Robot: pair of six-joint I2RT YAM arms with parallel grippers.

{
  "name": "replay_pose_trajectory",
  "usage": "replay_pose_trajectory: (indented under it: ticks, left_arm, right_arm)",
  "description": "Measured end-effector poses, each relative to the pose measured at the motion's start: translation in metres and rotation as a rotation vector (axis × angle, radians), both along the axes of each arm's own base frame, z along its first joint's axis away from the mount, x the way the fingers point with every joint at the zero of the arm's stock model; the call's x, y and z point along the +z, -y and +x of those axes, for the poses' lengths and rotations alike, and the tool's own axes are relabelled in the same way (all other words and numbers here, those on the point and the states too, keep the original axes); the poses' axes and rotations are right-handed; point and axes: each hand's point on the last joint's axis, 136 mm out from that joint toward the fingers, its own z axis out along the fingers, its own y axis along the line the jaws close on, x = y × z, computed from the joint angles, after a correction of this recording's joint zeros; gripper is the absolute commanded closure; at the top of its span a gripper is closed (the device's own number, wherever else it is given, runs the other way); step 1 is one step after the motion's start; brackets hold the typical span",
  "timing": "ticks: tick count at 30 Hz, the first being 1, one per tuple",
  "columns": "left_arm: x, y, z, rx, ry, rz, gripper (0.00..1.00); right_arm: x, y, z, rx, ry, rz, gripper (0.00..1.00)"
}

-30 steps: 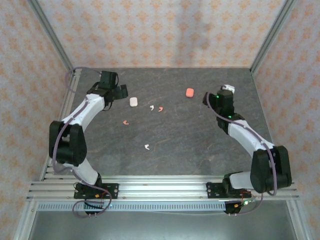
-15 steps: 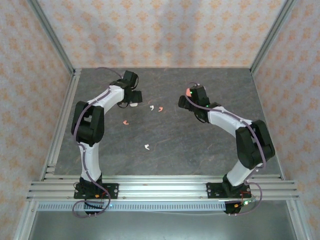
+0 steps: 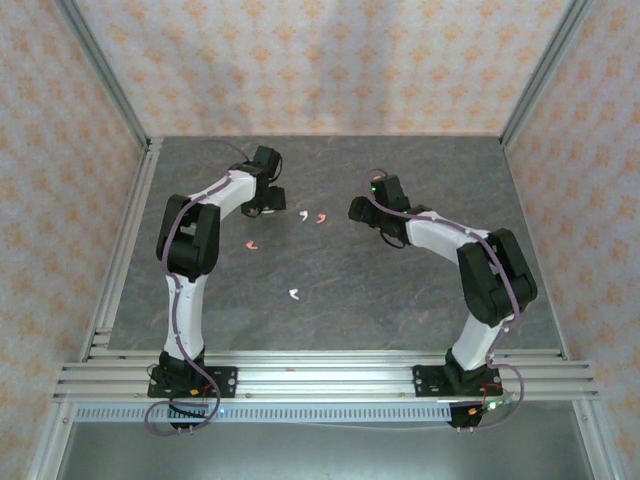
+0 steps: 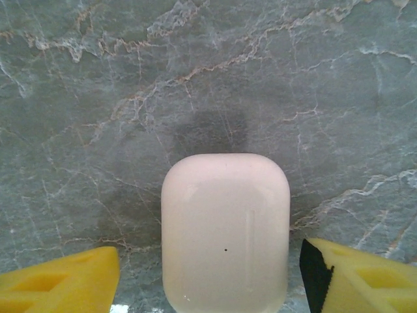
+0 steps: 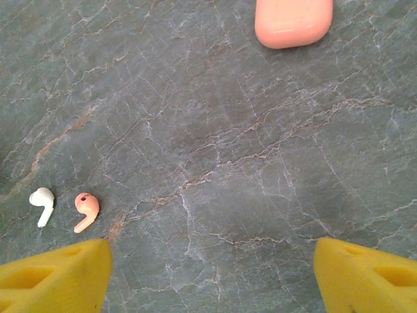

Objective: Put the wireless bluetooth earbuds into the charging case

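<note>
The left gripper (image 4: 208, 264) stands spread astride the white case (image 4: 225, 228), a narrow gap at each side of it. Mid-table, loose, lie a pink earbud (image 3: 252, 245), a white earbud (image 3: 293, 293), then a second white earbud (image 5: 42, 203) just beside a second pink earbud (image 5: 85, 208). The right gripper (image 5: 212, 261), spread wide, hangs over bare table (image 5: 215, 143), the pink case (image 5: 293, 21) ahead

Four wireless bluetooth earbuds are counted: two whitish, the far whitish earbud (image 3: 303, 215) and the near whitish earbud (image 3: 293, 293), and two coral-pink, the far coral-pink earbud (image 3: 321, 217) and the left coral-pink earbud (image 3: 252, 245). There are two charging cases, one whitish case (image 4: 225, 231) and one coral-pink case (image 5: 293, 19). The robot arms number two, the left arm (image 3: 190, 240) and the right arm (image 3: 450, 240).
</note>
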Motion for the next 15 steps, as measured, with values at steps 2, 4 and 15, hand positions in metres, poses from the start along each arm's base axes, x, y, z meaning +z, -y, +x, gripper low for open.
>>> replay_pose_trajectory:
  ticks: [2, 4, 15]
  left_arm:
    - [-0.005, 0.001, -0.001, -0.004, -0.011, -0.002, 0.33]
    - [-0.007, 0.001, -0.001, -0.007, -0.015, -0.001, 0.39]
    - [-0.004, 0.004, -0.012, -0.069, -0.011, -0.029, 0.55]
  right_arm:
    - [-0.001, -0.002, 0.001, 0.000, -0.005, 0.010, 0.19]
    - [0.001, -0.005, 0.002, 0.002, -0.005, 0.025, 0.19]
    - [0.010, -0.015, 0.005, -0.022, -0.021, 0.116, 0.20]
